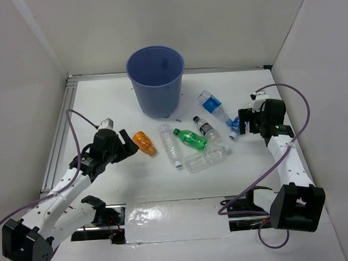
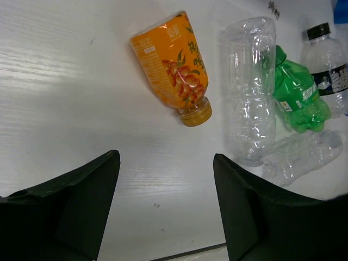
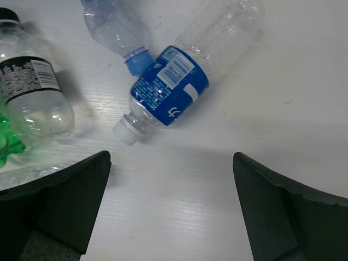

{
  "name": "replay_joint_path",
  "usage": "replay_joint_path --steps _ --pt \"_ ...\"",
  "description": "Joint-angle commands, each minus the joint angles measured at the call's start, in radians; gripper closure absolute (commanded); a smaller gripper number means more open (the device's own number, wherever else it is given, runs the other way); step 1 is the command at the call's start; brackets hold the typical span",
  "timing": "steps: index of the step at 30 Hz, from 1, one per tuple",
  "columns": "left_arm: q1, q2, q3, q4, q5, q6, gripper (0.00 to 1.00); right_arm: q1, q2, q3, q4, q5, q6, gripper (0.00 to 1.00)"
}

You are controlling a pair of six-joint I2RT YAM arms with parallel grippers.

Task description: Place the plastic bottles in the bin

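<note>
left gripper (image 2: 166, 163) wide open, holding nothing, just short of orange bottle (image 2: 173, 70); right gripper (image 3: 171, 163) wide open, empty, near blue-labelled bottle (image 3: 171, 87); green bottle (image 1: 190, 138) between them; all lie on worktop (image 1: 103, 99) before bin (image 1: 155, 79)

the white table top (image 2: 65, 81) looks matt, with a fine grain like painted wood. the tall round blue-purple plastic bin (image 1: 156, 91) is smooth and a little shiny. the orange plastic bottle (image 2: 174, 68) carries a glossy printed wrap. the clear ribbed plastic bottle (image 2: 250, 92) and the green translucent plastic bottle (image 2: 296, 98) shine. the left gripper (image 2: 165, 163) has matt black fingers.
</note>
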Motion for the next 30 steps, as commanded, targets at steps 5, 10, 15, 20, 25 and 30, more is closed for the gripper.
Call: replay_joint_path --steps 5,10,15,20,25,30 --pt "-0.070 0.139 0.042 0.097 -0.064 -0.048 0.33 -0.007 0.022 0.071 -0.036 0.133 -0.060 0.00" --pt "-0.128 0.300 0.102 0.133 -0.147 -0.094 0.00 -0.016 0.045 0.071 -0.073 0.012 -0.083 0.02" --pt "-0.155 0.482 0.177 0.147 -0.213 -0.114 0.00 -0.016 0.045 0.047 -0.063 -0.078 -0.072 0.17" --pt "-0.155 0.603 0.235 0.197 -0.226 -0.123 0.00 -0.016 0.034 0.034 -0.063 -0.103 -0.072 0.24" --pt "-0.155 0.726 0.256 0.177 -0.273 -0.154 0.00 -0.016 0.025 0.025 -0.072 -0.123 -0.081 0.17" --pt "-0.155 0.748 0.223 0.230 -0.250 -0.130 0.32 -0.016 0.016 0.007 -0.073 -0.178 -0.119 0.15"
